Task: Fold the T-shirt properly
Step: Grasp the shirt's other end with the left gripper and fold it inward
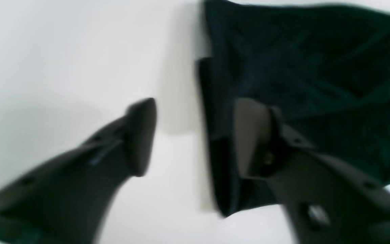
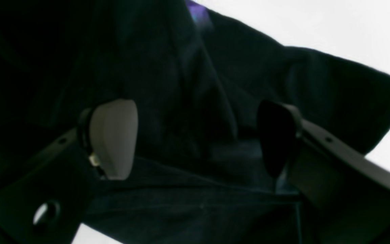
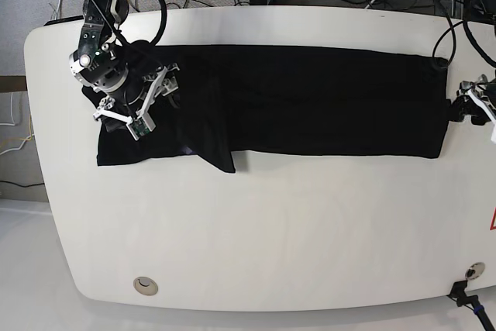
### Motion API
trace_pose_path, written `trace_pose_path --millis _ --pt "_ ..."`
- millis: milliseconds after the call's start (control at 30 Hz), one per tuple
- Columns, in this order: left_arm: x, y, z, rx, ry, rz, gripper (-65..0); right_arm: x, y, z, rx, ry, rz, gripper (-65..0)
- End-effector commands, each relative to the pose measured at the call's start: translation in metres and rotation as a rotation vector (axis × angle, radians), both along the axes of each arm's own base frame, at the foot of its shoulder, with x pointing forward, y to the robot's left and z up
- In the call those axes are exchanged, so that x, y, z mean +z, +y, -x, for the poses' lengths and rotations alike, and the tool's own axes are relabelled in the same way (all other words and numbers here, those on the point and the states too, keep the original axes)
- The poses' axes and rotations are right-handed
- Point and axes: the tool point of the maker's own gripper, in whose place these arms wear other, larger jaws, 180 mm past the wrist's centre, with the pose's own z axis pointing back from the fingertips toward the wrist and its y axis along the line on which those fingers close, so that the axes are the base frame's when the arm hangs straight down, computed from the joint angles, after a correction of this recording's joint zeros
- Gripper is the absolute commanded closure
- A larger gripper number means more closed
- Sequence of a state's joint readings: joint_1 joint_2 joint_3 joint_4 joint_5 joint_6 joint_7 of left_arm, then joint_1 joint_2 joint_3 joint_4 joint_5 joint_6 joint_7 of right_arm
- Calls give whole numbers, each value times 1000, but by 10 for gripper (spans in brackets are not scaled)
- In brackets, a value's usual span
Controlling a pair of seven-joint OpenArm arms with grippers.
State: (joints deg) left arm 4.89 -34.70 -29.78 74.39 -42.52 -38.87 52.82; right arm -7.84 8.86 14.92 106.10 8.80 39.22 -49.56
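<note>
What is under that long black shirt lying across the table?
The T-shirt lies flat on the white table, which shows all around it. Whatever sits beneath the cloth is covered; no lump suggests anything there.

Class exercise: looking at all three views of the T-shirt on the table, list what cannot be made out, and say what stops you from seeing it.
- T-shirt print: base view shows plain black; right wrist view shows only a purple scrap.
- Left gripper: fine detail of the cloth below, motion blur hides.
- Right gripper: fold layers beneath, too dark.
- Table right edge: cropped in base view.
</note>
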Motion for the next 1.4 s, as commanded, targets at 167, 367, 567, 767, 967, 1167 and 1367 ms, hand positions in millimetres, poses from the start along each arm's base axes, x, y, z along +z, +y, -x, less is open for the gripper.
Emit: trace_pose_path --millis 167,367,567,767,967,1167,1367 --pt "7 -6 -7 -14 -47 23 -553 12 -1 -8 6 -47 -4 -528" --pt "-30 7 14 66 55 94 -552 13 0 -9 7 -50 -4 -528" --pt "-52 -23 14 26 95 147 -552 13 0 -9 9 -50 -4 -528" --pt "-68 -52 15 12 108 209 -552 13 0 -9 9 -50 -4 -528" --pt "-75 -67 17 -27 132 216 -462 14 -1 -9 6 -53 -3 -528" --pt "-69 -68 12 -37 112 210 -54 14 -1 -9 6 -53 -3 -528" --pt "-22 -93 -8 -170 -7 116 -19 13 -1 -9 6 -52 -4 -528"
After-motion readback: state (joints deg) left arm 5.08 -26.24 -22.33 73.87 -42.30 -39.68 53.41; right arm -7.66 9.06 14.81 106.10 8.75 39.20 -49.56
